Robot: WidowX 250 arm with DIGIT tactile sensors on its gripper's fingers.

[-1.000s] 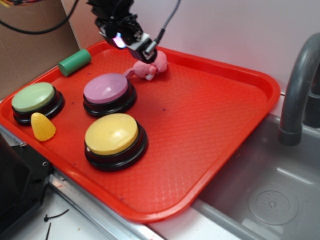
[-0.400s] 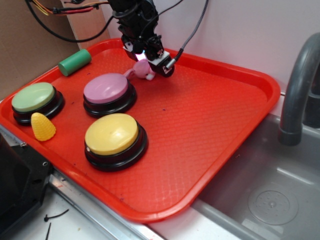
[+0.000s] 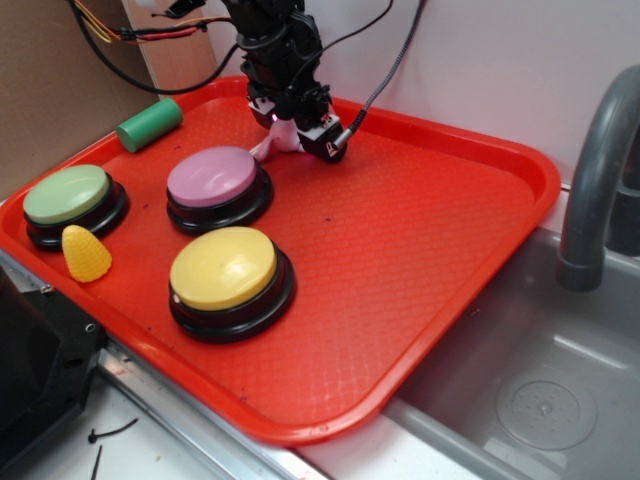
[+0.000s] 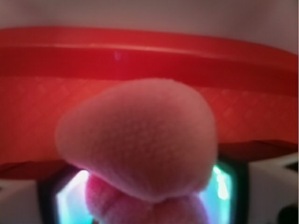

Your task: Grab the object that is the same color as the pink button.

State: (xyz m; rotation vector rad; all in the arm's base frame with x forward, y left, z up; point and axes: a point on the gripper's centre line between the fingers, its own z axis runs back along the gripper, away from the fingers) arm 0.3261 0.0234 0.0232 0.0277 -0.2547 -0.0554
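Plush toy (image 3: 272, 142) under pincer (image 3: 290, 130), just behind middle button (image 3: 213, 177), on tray (image 3: 430, 240).

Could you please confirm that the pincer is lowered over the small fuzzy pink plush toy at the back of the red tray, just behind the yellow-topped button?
Not quite: in the exterior view the pincer is down over the small fuzzy pink plush toy at the back of the red tray, but just behind the pink-topped dome button, not the yellow-topped button, which sits nearer the front.

Fuzzy pink plush toy (image 3: 282, 140) lies beside the pink-topped, black-based button (image 3: 213, 179).
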